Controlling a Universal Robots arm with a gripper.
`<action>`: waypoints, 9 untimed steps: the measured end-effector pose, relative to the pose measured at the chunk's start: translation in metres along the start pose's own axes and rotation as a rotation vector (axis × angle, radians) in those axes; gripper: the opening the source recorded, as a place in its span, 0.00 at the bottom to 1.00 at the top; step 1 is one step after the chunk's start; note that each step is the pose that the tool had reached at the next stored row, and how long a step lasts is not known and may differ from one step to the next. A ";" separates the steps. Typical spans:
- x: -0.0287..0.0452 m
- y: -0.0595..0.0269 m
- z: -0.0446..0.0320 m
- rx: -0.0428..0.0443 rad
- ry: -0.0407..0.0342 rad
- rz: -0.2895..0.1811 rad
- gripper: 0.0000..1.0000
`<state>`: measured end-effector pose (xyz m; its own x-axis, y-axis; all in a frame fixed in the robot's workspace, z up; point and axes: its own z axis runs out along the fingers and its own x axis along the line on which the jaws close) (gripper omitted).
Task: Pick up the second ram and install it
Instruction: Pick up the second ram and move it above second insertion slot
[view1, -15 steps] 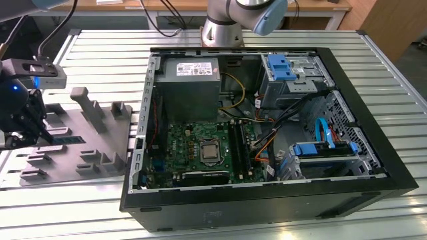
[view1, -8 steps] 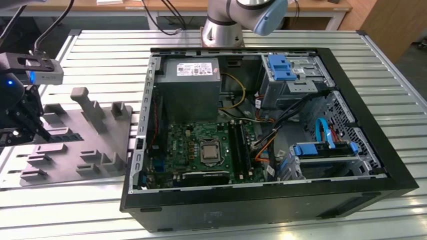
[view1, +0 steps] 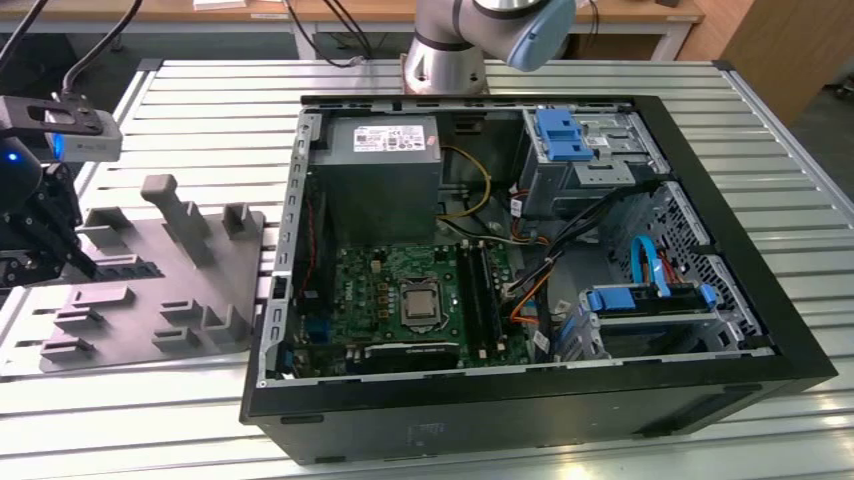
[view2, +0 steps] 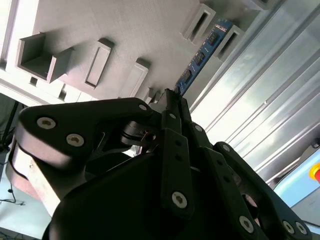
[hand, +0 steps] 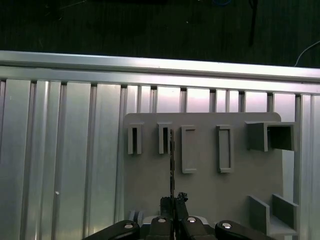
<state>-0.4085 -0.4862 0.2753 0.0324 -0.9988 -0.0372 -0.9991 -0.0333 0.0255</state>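
Stage: pick-up | your gripper (hand: 173, 200) has its jaws pinched on the second ram (hand: 171, 160), held above the grey fixture tray (hand: 150, 190) | seating in the motherboard (view1: 387, 290) outstanding.

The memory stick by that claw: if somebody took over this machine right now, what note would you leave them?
Gripper: shut on one end of the second ram.
Second ram: held above the grey fixture tray, at the exterior view's left, beside the open computer case.
Done: the stick is gripped.
Left: carrying it to the case and seating it in the motherboard; neither done yet.
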 end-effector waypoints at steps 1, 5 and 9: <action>0.0000 0.0000 -0.0012 0.0001 0.0000 0.000 0.14; -0.0002 0.0002 -0.0062 0.0000 0.0001 0.000 0.14; -0.0004 0.0003 -0.0107 0.0000 0.0000 0.000 0.14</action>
<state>-0.4085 -0.4862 0.2860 0.0323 -0.9988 -0.0372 -0.9991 -0.0333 0.0254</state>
